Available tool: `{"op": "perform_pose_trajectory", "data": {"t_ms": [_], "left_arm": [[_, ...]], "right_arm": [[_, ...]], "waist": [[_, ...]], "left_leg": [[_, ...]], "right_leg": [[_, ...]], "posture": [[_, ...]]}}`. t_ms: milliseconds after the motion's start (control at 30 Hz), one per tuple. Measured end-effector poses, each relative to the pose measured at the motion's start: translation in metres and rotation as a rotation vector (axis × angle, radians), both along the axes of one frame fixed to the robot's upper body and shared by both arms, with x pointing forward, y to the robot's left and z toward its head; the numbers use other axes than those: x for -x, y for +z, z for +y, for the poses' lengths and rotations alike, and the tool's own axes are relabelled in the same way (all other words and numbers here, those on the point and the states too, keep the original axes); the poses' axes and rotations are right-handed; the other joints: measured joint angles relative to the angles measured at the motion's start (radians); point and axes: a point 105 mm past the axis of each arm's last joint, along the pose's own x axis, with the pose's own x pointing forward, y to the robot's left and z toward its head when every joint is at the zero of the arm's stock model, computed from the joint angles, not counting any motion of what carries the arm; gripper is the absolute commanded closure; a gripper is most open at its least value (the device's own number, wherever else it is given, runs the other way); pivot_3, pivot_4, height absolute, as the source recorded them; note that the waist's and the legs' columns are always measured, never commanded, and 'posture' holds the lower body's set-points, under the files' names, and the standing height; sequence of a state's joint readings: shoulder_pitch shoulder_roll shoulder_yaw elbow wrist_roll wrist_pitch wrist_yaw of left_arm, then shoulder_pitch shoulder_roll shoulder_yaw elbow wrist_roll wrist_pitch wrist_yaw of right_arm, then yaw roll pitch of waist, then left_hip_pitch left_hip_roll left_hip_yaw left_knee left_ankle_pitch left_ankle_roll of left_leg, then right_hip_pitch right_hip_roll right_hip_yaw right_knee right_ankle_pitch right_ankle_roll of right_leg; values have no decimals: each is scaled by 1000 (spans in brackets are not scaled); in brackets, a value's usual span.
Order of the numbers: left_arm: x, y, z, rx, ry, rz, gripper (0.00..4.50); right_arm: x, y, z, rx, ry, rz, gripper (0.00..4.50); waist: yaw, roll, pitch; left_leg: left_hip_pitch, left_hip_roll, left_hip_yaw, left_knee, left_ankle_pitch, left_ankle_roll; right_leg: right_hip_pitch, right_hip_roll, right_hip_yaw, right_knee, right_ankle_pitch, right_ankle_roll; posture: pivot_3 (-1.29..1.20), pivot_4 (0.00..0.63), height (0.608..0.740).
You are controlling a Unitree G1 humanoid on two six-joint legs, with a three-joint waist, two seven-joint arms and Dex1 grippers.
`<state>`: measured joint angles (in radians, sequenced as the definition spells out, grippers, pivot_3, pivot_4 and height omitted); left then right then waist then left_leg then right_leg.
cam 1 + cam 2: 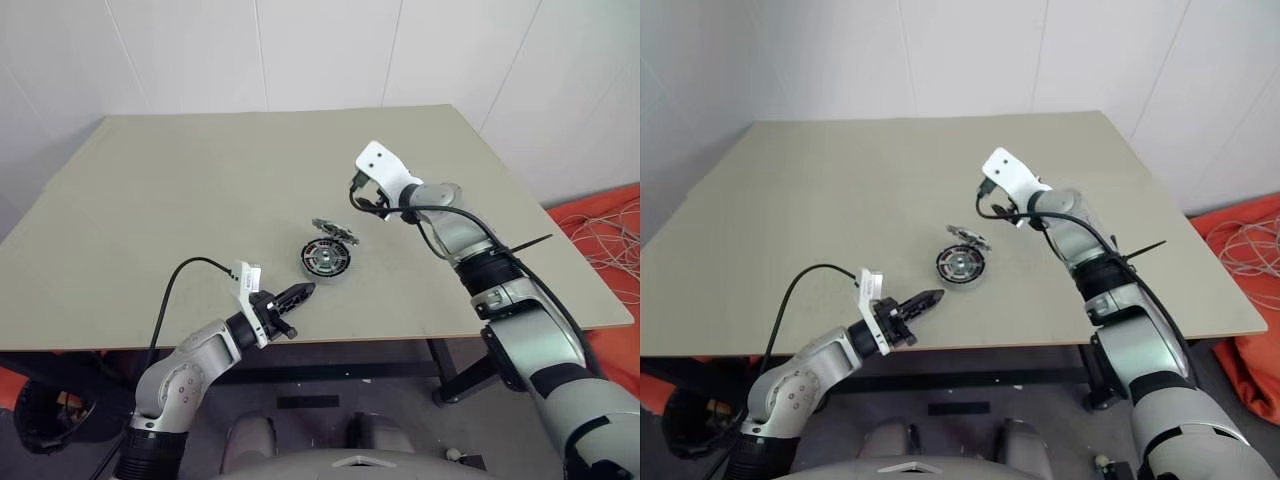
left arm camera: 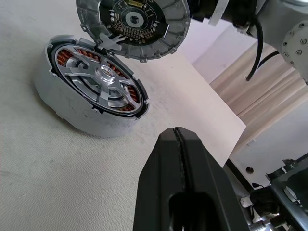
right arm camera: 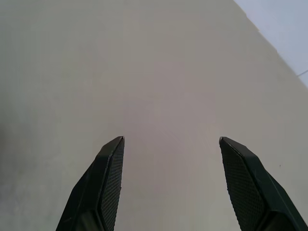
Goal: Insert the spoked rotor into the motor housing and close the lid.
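Note:
The motor housing sits near the middle of the table. The spoked rotor lies inside it, its black rim and silver spokes over the copper windings. The lid stands tilted open on the housing's far edge, showing its inner face. My left gripper is shut and empty, pointing at the housing from just in front of it, close to the table's front edge. My right gripper is open with nothing between its fingers, hovering over bare tabletop behind and to the right of the lid.
The table's front edge runs just on the near side of my left gripper's fingertips. An orange cloth with loose white cables lies on the floor off the table's right side. White walls stand behind the table.

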<state>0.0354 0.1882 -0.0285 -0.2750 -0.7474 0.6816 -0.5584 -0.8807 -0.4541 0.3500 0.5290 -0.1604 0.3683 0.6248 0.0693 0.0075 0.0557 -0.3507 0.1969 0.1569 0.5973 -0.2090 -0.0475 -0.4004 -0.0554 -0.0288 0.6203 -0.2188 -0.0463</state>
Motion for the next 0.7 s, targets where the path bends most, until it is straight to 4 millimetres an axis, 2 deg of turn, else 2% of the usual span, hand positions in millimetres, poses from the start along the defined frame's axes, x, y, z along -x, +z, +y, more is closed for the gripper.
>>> {"op": "perform_pose_trajectory", "data": {"t_ms": [100, 167, 367, 533, 633, 700], "left_arm": [[0, 0, 0, -1, -1, 0, 4500], [0, 0, 1, -3, 0, 1, 4500], [0, 0, 0, -3, -2, 2, 4500], [0, 0, 0, -2, -2, 2, 4500], [0, 0, 0, -2, -2, 2, 4500], [0, 0, 0, -3, -2, 2, 4500]], "right_arm": [[15, -12, -11, 85, 92, 104, 948], [32, -18, -14, 128, 187, 192, 948], [73, -9, -2, 162, 422, 352, 948], [79, -7, 14, 126, 456, 353, 948], [78, -18, 22, 93, 422, 349, 948], [80, -27, 18, 91, 401, 368, 948]], "waist": [[1, 0, 0], [2, 0, 0], [0, 0, 0], [1, -1, 0], [2, -1, 0], [4, -1, 0]], "left_leg": [[0, 0, 0, 0, 0, 1], [0, 0, 0, 0, -1, 2], [2, 2, 0, 1, -3, 6], [3, 2, 0, 2, -3, 7], [3, 2, 0, 2, -2, 7], [2, 1, 0, 2, -2, 7]], "right_leg": [[1, 0, 0, 0, 0, 0], [1, 0, 0, 0, 0, 0], [3, 0, 0, 1, 0, 0], [5, 0, 0, 1, 0, 0], [5, 0, 0, 1, 0, 0], [5, 0, 0, 1, 0, 0]], "posture": [[0, 0, 740], [0, 0, 740], [0, 0, 740], [0, 0, 740], [0, 0, 740], [0, 0, 740]]}}
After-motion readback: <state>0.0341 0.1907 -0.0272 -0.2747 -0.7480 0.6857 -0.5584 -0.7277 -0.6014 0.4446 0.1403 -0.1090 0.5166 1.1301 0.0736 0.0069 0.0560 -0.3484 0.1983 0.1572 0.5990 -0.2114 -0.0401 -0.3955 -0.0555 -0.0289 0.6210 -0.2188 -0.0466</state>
